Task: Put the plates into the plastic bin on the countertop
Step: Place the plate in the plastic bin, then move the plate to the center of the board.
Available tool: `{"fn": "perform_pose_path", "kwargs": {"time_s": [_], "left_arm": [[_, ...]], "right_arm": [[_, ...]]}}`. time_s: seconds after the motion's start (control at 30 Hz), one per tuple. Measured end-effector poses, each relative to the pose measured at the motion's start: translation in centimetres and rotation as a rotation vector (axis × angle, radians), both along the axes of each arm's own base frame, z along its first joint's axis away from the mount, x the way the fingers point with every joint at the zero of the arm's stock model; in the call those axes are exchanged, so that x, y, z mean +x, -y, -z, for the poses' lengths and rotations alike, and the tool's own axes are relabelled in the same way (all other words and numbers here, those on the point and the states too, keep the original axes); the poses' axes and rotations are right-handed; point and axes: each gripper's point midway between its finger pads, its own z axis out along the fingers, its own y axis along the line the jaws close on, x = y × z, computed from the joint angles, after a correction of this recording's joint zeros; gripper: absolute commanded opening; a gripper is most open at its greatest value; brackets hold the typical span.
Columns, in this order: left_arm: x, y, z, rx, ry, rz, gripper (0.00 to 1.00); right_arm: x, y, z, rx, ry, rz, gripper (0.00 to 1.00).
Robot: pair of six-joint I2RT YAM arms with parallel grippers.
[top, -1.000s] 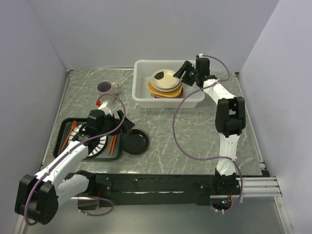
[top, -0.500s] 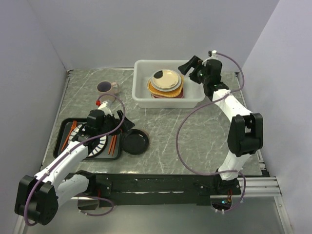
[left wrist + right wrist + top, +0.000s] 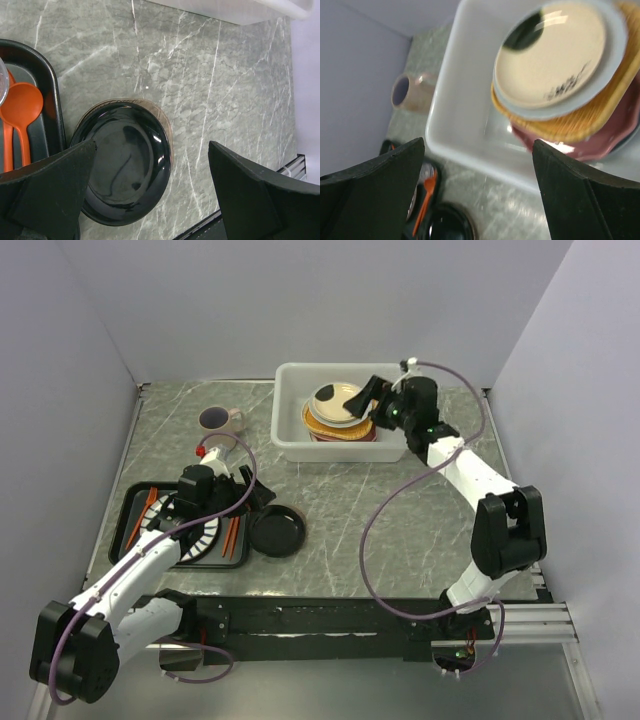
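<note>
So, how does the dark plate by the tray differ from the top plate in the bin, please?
The dark plate is glossy black; the cream plate has a dark patch. The dark plate lies on a brown plate on the countertop by the black tray; the cream plate tops a stack in the plastic bin. Both are round, face up.

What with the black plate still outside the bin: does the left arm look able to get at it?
Probably yes. The left gripper hangs open above the black plate, which lies bare on a brown plate beside the tray; nothing stands between them.
</note>
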Motion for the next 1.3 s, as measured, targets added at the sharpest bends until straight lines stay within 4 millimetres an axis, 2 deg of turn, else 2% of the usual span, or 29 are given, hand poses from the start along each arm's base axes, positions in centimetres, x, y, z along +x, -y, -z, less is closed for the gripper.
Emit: {"fn": "perform_pose_path", "kwargs": {"time_s": [0.27,0.57,0.67,0.9,1.03,1.3], "left_arm": [[0.0,0.0,-0.1,-0.002,0.003,0.0,0.99],[0.0,0.0,-0.2,-0.004,0.004,-0.001,0.99],[0.0,0.0,-0.2,-0.004,0.004,-0.001,0.99],[0.0,0.0,-0.2,-0.004,0.004,-0.001,0.99],[0.0,0.0,-0.2,-0.004,0.006,-0.001,0.99],[0.0,0.0,-0.2,-0.005,0.006,-0.001,0.99]], "right_arm": [[-5.8,-3.8,3.2,-0.04,-0.078,-0.106,0.96],[-10.1,-8.5,5.1,-0.086,-0.114,-0.226,0.95],[-11.2,-9.5,5.7,-0.099,-0.122,-0.256,0.94],[-14.3,-9.9,9.7,-0.157,-0.206,-0.296,0.92],[-15.8,-9.8,11.7,-0.19,-0.248,-0.307,0.87],[-18.5,-10.6,14.1,-0.226,-0.297,-0.359,0.77]]}}
